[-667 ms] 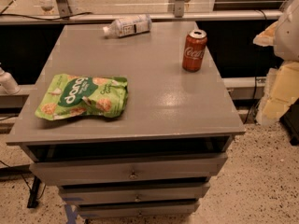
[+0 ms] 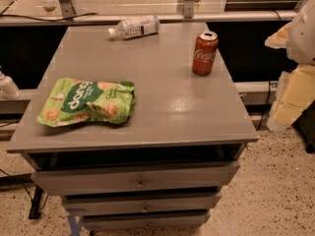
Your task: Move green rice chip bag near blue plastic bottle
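The bright green crinkly rice chip bag (image 2: pixel 86 102) lies flat at the near-left corner of the grey metal drawer cabinet (image 2: pixel 162 127), long axis left-right; the pale cream gripper (image 2: pixel 294 98) hangs beyond the cabinet's right edge, well apart from the bag, and whether it is spread or closed I cannot tell; the small clear plastic bottle (image 2: pixel 134 27) lies on its side at the cabinet's far edge.

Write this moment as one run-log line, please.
green rice chip bag: table front-left | blue plastic bottle: lying, far edge | gripper: right of table
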### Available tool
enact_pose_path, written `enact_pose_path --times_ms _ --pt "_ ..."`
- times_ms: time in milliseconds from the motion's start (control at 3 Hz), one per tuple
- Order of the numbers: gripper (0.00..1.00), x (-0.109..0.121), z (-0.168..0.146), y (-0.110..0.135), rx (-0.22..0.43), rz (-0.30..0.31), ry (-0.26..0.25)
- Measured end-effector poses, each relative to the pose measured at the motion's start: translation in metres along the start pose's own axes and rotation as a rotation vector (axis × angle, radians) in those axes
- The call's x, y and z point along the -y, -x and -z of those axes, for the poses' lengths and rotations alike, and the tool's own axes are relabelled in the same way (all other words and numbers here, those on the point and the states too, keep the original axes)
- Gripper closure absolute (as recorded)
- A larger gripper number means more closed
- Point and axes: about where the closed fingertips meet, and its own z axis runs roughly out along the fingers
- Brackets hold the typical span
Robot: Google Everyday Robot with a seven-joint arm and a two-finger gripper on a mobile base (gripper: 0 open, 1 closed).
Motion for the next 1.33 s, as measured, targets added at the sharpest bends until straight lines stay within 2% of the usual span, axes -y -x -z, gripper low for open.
enact_pose_path --times_ms 333,667,1000,1333 --pt "0.00 -0.012 -0.014 0.029 0.087 0.005 0.028" --pt "0.00 -0.034 -0.047 0.085 0.252 -0.016 0.108" --pt "0.00 -0.041 -0.049 0.109 0.328 -0.025 0.130" --pt "0.00 -0.041 -0.048 0.109 0.325 -0.024 0.129"
